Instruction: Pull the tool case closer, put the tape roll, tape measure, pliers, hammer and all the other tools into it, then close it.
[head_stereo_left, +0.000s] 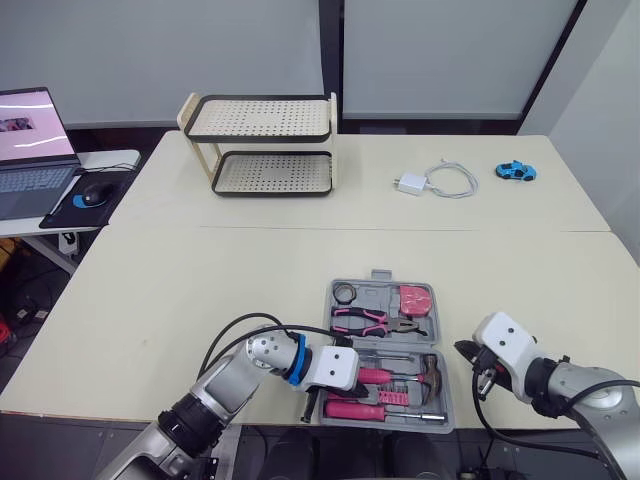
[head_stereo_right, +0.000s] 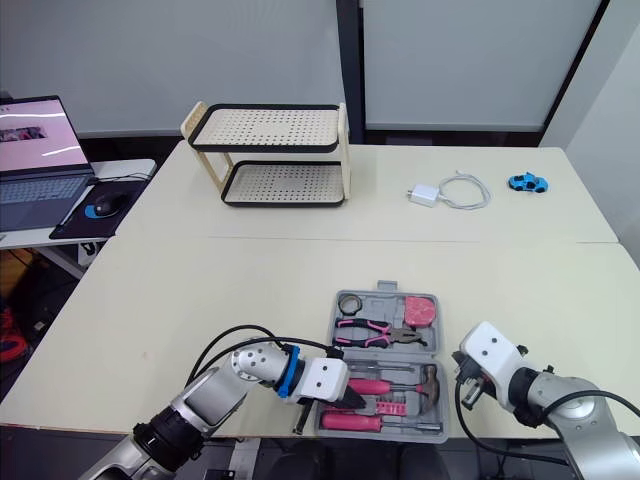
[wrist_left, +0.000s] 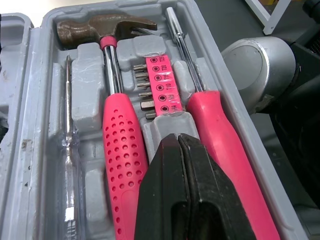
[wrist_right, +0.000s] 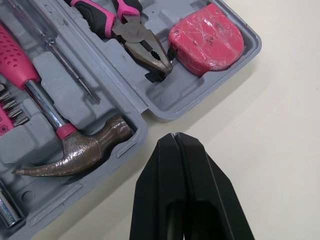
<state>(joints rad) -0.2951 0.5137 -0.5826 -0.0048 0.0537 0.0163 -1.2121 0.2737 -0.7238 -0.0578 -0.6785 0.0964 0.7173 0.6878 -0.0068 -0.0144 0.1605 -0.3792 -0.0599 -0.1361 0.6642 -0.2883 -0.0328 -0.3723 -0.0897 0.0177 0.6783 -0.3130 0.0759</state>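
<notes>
One tool case (head_stereo_left: 384, 283) holds one hammer (wrist_right: 80, 152), one pliers (head_stereo_left: 376, 321), one tape measure (wrist_right: 205, 37), one tape roll (head_stereo_left: 346, 292).

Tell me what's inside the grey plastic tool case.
Black tape roll, pink tape measure, pink-handled pliers, steel hammer with pink grip, pink-handled screwdriver, pink bit strip, clear tester screwdriver. The left gripper hides whatever lies beneath it.

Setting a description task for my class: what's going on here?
An open grey plastic tool case sits before the robot, with the pink-handled hammer, pink-and-black pliers, pink tape measure and dark tape roll in their slots. The left gripper hovers over the case's pink bit holder, the right gripper over the beige table beside it, both with fingers shut and empty. The case is not yet closed.
</notes>
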